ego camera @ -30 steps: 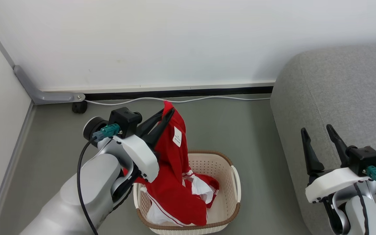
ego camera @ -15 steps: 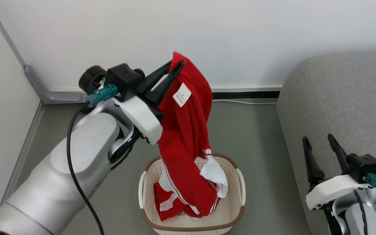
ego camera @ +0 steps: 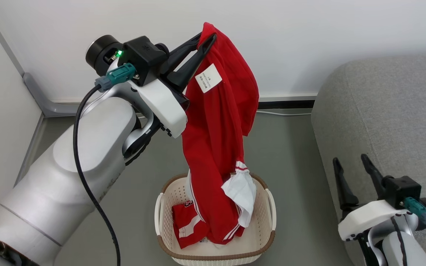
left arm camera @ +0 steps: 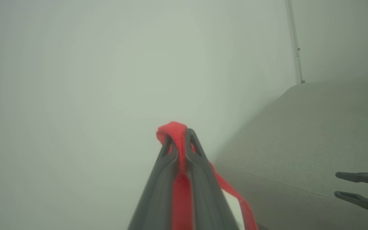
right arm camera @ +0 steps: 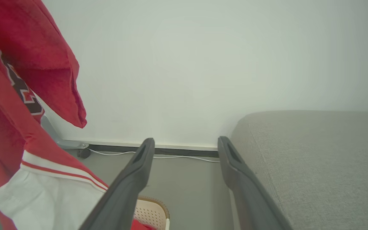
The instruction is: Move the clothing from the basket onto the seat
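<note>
My left gripper (ego camera: 205,37) is shut on the top of a red garment (ego camera: 216,147) with white stripes and a white tag, held high so it hangs down into the cream basket (ego camera: 268,214) on the floor. In the left wrist view red cloth (left arm camera: 177,134) is pinched between the dark fingers (left arm camera: 168,166). A second red piece (ego camera: 185,225) with a number 3 lies on the basket's floor. My right gripper (ego camera: 350,162) stands open at the lower right, against the front of the grey seat (ego camera: 390,111); its fingers (right arm camera: 139,166) hold nothing. The garment (right arm camera: 27,95) hangs left of them.
A white wall runs behind the basket, with a dark skirting and a white cable (ego camera: 283,113) along its foot. A grey metal bracket (ego camera: 39,98) sits in the left corner. Grey floor (ego camera: 290,155) lies between the basket and the seat.
My left gripper has lifted the red garment much higher out of the basket, uncovering the second red piece below. The head view has stayed nearly the same. The right gripper stays open.
</note>
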Motion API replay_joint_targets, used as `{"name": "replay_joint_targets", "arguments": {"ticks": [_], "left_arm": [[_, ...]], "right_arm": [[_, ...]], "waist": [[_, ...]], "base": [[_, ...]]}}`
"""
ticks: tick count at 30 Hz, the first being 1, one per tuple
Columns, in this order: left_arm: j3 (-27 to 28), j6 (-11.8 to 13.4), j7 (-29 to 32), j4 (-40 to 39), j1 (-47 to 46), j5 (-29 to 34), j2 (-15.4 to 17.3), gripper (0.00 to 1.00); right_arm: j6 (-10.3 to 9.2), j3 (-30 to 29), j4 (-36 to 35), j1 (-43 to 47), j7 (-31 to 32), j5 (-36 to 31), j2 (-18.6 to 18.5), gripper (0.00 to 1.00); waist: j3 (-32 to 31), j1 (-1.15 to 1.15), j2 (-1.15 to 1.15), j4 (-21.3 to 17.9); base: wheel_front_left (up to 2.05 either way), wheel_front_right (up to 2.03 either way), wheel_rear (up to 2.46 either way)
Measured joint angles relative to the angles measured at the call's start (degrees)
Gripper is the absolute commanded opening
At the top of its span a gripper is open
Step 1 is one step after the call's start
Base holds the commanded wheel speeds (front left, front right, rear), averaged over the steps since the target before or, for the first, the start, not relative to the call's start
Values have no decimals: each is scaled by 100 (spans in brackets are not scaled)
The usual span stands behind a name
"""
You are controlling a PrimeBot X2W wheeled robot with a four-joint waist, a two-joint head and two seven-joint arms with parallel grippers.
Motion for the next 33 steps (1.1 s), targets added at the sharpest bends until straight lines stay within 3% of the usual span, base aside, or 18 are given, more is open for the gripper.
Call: {"name": "replay_joint_targets", "arguments": {"ticks": [11,19,33], "left_arm": [[-181,0,-2,70,-43,-51,-114,0],[-304,0,-3,-54,-120,-101,-264,0],[-426,0,-4,-291,-120,-100,-411,0]], "right_arm": [[0,1707,107,-560,0,691,-215,100],[15,3706,602,-1511,1,1536,-641,100],[15,5187,1137,-2743,0,2329,-886,100]], "waist": [[94,0,0,54],[137,0,0,212],[201,0,0,509]], "base": [[0,0,0],[0,0,0],[0,0,0]]}}
